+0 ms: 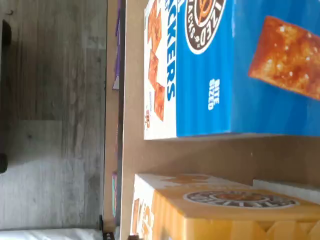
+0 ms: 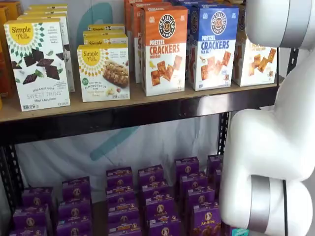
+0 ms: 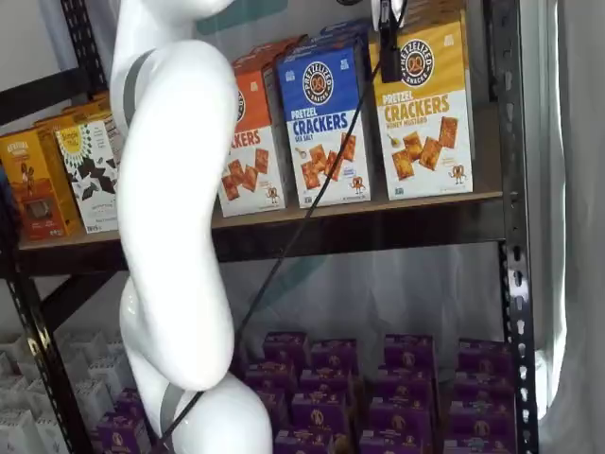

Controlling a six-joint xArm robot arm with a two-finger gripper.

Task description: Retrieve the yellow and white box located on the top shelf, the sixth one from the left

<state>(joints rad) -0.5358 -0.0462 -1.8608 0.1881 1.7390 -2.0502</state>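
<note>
The yellow and white box [image 3: 423,113] stands at the right end of the top shelf [image 3: 378,210], right of a blue carton [image 3: 326,123]. In a shelf view only part of the box [image 2: 256,59] shows behind my white arm [image 2: 275,137]. In the wrist view the yellow box [image 1: 225,210] and the blue carton [image 1: 225,65] stand close ahead with a strip of bare board between them. My gripper [image 3: 388,57] hangs from the top edge in front of the yellow box's upper left corner. A dark finger and a cable show, and it is open.
An orange carton [image 2: 164,49] stands left of the blue carton [image 2: 212,46]. White Simple Mills boxes [image 2: 103,71] fill the shelf's left part. Purple boxes [image 2: 157,201] sit on the level below. A black perforated upright [image 3: 506,189] stands just right of the yellow box.
</note>
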